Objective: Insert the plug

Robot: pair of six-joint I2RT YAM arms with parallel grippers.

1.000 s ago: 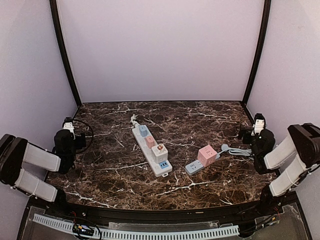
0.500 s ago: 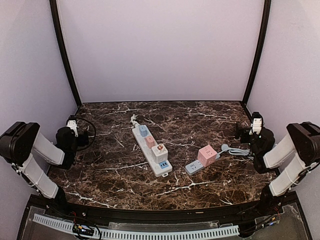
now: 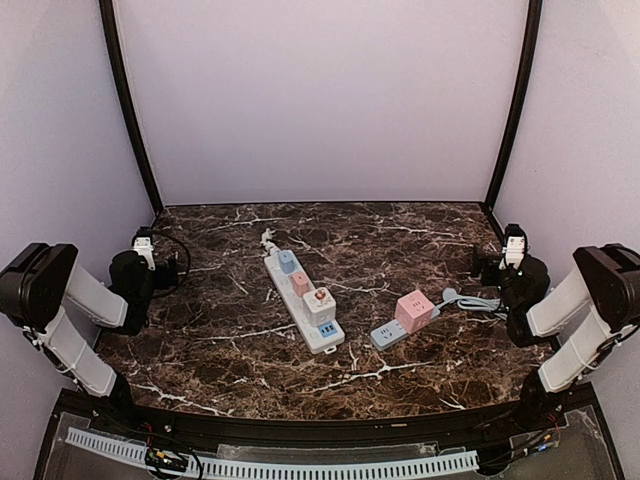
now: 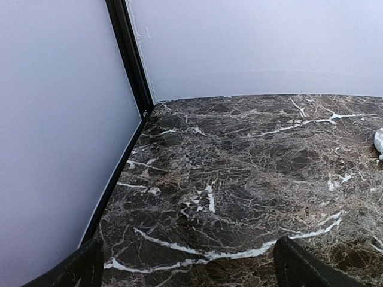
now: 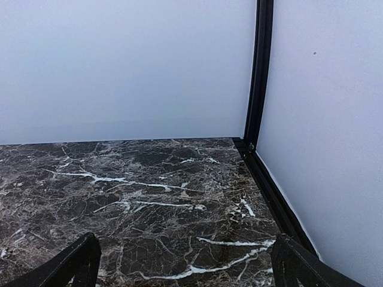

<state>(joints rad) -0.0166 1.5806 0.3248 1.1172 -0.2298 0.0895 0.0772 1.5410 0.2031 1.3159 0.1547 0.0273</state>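
A white power strip (image 3: 301,301) lies at an angle in the middle of the marble table, with a blue, a pink and a white block plugged into it. To its right lie a pink cube socket (image 3: 414,310), a blue-grey power strip and a grey cable (image 3: 472,301). My left gripper (image 3: 172,271) is open and empty at the far left; in the left wrist view (image 4: 188,272) only bare marble lies between its fingers (image 4: 76,270). My right gripper (image 3: 479,264) is open and empty at the far right, as the right wrist view (image 5: 182,269) shows.
Pale walls with black corner posts (image 3: 133,110) enclose the table on three sides. The white end of the strip's cord (image 4: 378,141) shows at the right edge of the left wrist view. A black cable loop (image 3: 172,243) sits by the left wrist.
The left arm has folded back and its gripper has shifted slightly to the right. The right gripper has moved slightly. The strips and cube have not moved.
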